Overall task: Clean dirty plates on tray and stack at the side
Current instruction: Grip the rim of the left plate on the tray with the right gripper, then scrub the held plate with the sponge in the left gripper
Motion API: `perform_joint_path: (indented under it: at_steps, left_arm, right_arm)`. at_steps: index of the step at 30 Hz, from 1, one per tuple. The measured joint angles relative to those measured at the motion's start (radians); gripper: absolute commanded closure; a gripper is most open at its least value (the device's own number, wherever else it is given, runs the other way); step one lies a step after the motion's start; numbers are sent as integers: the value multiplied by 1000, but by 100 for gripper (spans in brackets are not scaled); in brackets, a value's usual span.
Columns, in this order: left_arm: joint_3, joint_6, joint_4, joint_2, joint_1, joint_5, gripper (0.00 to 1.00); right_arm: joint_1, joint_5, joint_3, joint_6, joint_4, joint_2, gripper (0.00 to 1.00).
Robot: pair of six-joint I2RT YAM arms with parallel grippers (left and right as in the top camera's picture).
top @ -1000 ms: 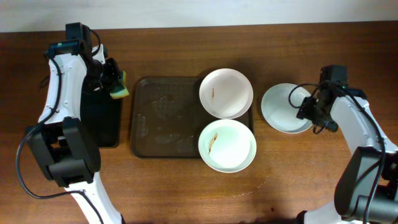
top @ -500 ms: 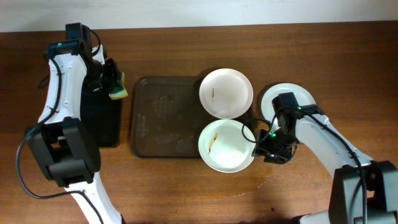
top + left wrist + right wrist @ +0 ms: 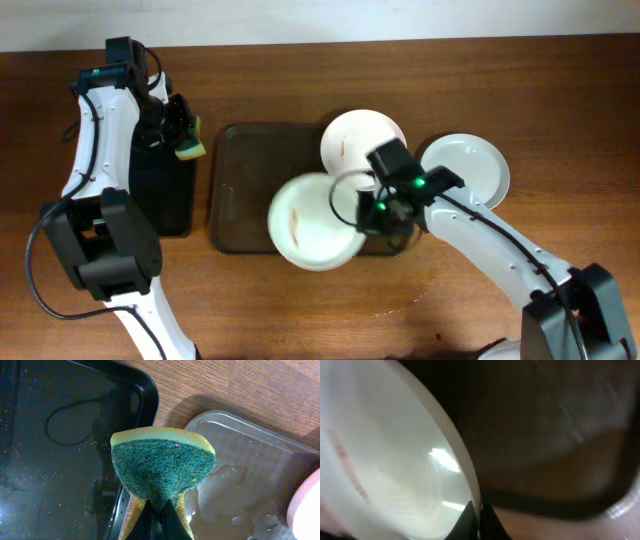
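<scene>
Overhead looks straight down; both close wrist views share the tray [image 3: 245, 190]

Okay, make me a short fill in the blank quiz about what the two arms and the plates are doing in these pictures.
1. The left gripper is shut on a green and yellow ____.
2. The right gripper grips the smeared plate by its ____.
3. The plate with no smear lies off the tray, to its ____ in the overhead view.

Missing words: sponge; rim; right.
</scene>
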Motion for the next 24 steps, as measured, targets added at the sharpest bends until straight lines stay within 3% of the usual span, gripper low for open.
perform_joint_path:
  at_steps: [3, 5, 6, 7, 9, 12, 13, 16, 17, 24]
  left_arm:
    - [0, 0, -1, 0, 0, 0, 99]
    - [0, 0, 0, 0, 0, 0, 99]
    - [0, 0, 0, 0, 0, 0, 99]
    - [0, 0, 0, 0, 0, 0, 99]
    - [0, 0, 0, 0, 0, 0, 99]
    - [0, 0, 0, 0, 0, 0, 99]
    - [0, 0, 0, 0, 0, 0, 99]
    - [0, 0, -23, 0, 0, 0, 99]
    - [0, 0, -40, 0, -4, 0, 99]
    - [0, 48, -85, 0, -161, 1, 99]
  right_arm:
    - [58, 66, 43, 59, 242, 33, 96]
    - [120, 100, 46, 90, 303, 187, 96]
    - [135, 99, 46, 99, 310, 238, 89]
    - [137, 99, 46, 111, 311, 262, 60]
    - [137, 98, 49, 117, 317, 266, 52]
    - [137, 104, 54, 118, 356, 267, 55]
    - [137, 106, 63, 119, 373, 278, 65]
    - [134, 106, 101, 120, 374, 351, 80]
    - [129, 102, 106, 119, 376, 361, 96]
    - [114, 87, 108, 142, 381, 363, 96]
